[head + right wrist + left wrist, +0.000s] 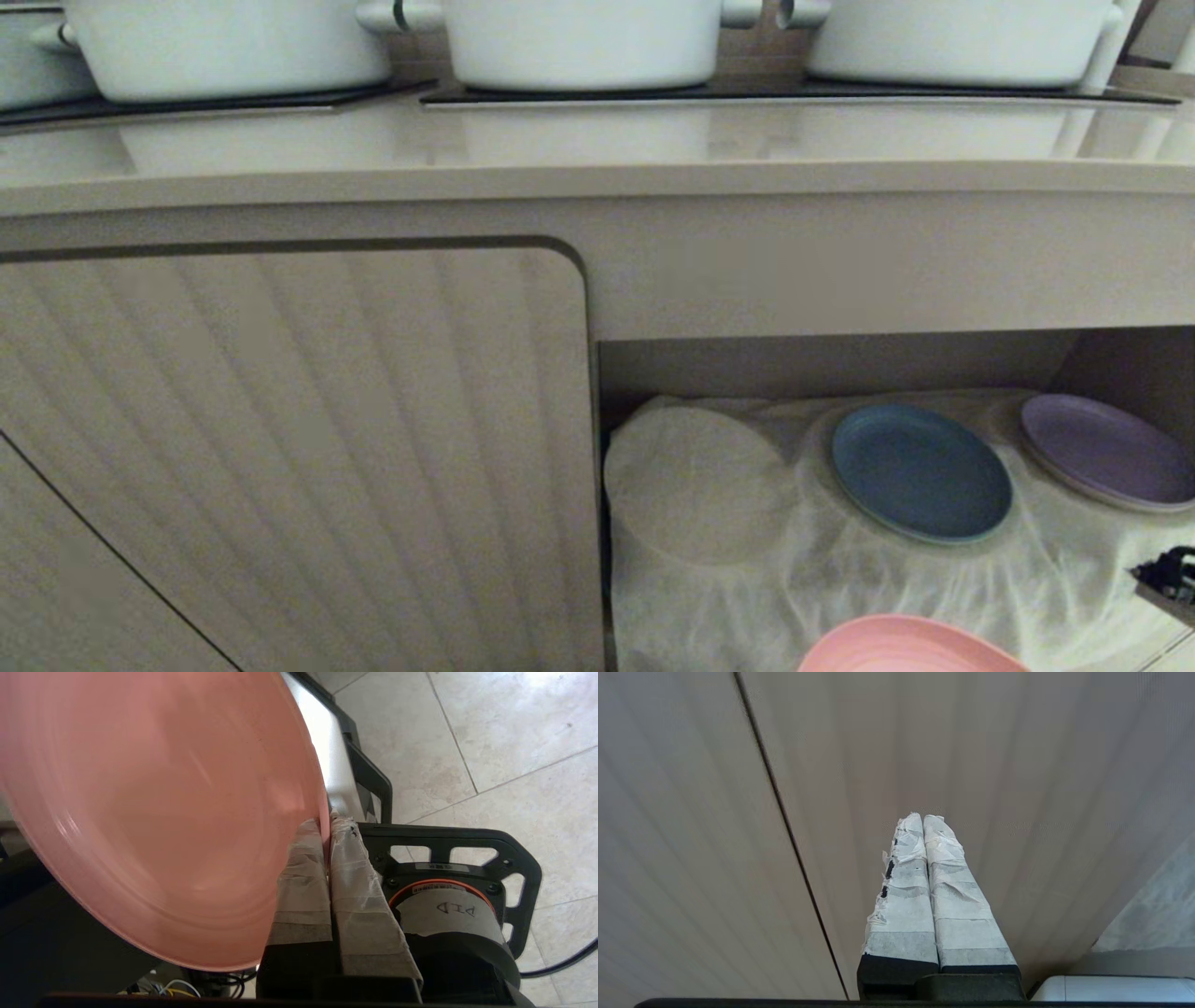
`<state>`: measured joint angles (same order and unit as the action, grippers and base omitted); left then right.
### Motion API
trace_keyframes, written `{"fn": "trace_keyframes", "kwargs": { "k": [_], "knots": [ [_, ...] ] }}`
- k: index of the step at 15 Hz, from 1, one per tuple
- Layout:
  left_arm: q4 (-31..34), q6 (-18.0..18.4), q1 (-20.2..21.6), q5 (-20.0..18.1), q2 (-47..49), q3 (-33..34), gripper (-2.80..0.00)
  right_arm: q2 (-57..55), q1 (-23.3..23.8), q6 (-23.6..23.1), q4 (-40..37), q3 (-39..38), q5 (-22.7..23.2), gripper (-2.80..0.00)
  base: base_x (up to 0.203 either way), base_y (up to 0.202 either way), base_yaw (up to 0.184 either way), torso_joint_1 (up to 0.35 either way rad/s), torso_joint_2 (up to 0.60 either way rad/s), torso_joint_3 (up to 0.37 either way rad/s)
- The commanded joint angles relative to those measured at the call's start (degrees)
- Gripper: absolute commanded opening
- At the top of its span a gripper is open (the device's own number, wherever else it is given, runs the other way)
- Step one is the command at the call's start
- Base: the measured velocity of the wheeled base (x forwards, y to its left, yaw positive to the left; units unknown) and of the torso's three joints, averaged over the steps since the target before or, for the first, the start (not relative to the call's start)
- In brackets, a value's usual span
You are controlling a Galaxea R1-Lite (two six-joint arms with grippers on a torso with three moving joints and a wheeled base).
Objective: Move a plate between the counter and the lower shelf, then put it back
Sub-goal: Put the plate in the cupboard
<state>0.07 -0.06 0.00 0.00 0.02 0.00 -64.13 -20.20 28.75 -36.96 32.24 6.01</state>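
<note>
My right gripper is clamped on the plate's rim, holding it just before the shelf, whose opening lies ahead. The left gripper, pressed closed and empty, faces the cabinet door.

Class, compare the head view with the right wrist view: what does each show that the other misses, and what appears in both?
Only the head view shows the counter with three white pots, the closed cabinet door, and the cloth-draped lower shelf holding a blue plate and a purple plate. Only the right wrist view shows the right pincer shut on the plate's rim, the tiled floor and the robot's base frame. Both show the pink plate.
</note>
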Motion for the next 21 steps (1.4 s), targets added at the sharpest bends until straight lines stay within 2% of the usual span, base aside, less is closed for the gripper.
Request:
{"fn": "trace_keyframes", "kwargs": {
  "k": [1,11,13,16,21],
  "knots": [
    [0.01,-0.03,0.00,0.00,-0.02,0.00,-2.80,-0.55,-0.01,0.17,-0.22,-0.09,0.05,-2.80,0.000,0.000,0.000,0.000,0.00,0.000],
    [0.01,-0.03,0.00,0.00,-0.02,0.00,-2.80,-7.96,0.09,0.61,12.57,-4.02,0.19,-2.80,0.000,0.000,0.000,0.000,0.00,0.000],
    [0.01,-0.03,0.00,0.00,-0.02,0.00,-2.80,-10.56,0.10,0.75,15.79,-3.69,0.29,-2.80,0.000,0.000,0.000,0.000,0.00,0.000],
    [0.01,-0.03,0.00,0.00,-0.02,0.00,-2.80,-13.37,0.22,0.70,20.29,-3.29,4.02,-2.80,0.000,0.000,0.000,0.000,0.00,0.000],
    [0.01,-0.03,0.00,0.00,-0.02,0.00,-2.80,-20.94,0.25,0.73,23.10,0.32,4.20,-2.80,0.000,0.000,0.000,0.000,0.00,0.000]
  ]
}}
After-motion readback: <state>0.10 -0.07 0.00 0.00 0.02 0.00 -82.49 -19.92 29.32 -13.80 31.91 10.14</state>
